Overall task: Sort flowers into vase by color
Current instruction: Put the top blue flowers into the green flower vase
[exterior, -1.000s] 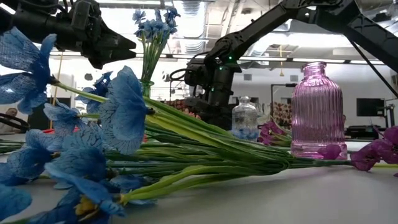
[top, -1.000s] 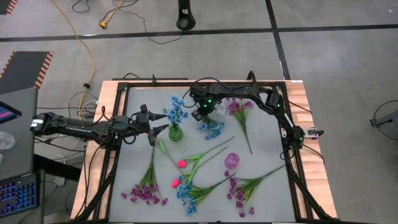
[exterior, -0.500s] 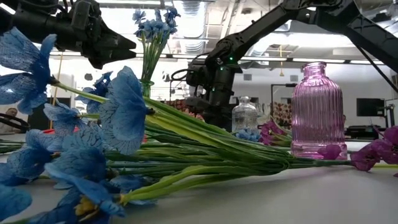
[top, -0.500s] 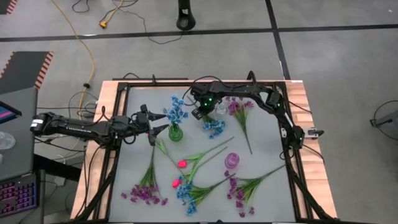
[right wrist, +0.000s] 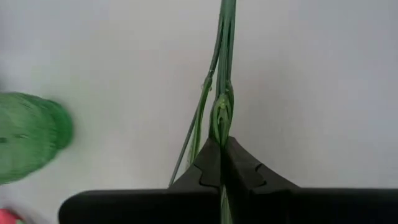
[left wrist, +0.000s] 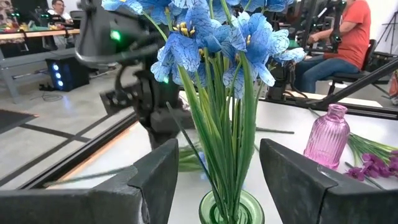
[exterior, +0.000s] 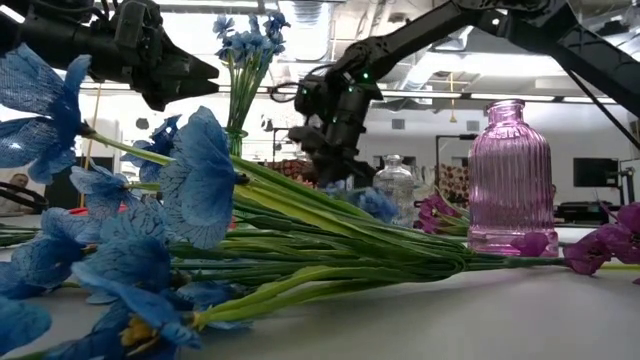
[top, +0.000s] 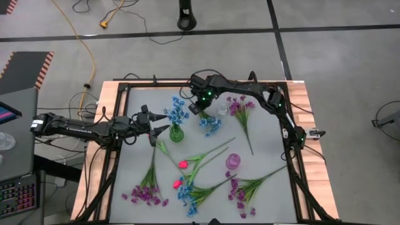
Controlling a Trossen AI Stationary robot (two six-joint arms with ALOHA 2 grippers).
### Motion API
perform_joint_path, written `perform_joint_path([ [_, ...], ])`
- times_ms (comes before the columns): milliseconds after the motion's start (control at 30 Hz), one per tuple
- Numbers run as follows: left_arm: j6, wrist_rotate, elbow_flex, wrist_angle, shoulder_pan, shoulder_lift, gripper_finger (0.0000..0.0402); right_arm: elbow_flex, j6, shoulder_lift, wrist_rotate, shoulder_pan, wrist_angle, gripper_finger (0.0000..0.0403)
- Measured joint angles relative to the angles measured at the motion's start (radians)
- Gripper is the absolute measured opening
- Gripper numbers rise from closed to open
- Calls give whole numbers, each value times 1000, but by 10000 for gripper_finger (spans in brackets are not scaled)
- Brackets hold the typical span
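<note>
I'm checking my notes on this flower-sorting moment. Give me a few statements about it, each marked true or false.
1. The right gripper is shut on a blue flower sprig with a thin green stem. True.
2. The green glass vase is empty. False: it holds blue flowers.
3. The left gripper has its fingers open beside the green vase. True.
4. The pink ribbed glass bottle lies on its side. False: it stands upright.
</note>
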Motion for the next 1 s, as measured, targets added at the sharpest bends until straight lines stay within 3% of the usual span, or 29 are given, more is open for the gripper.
perform_joint_path([
  [667,16,-1,0,0,0,0,213,388,-128,0,7,-48,-201,29],
  [1000,16,-1,0,0,0,-42,213,381,-183,-103,41,-85,-211,29],
])
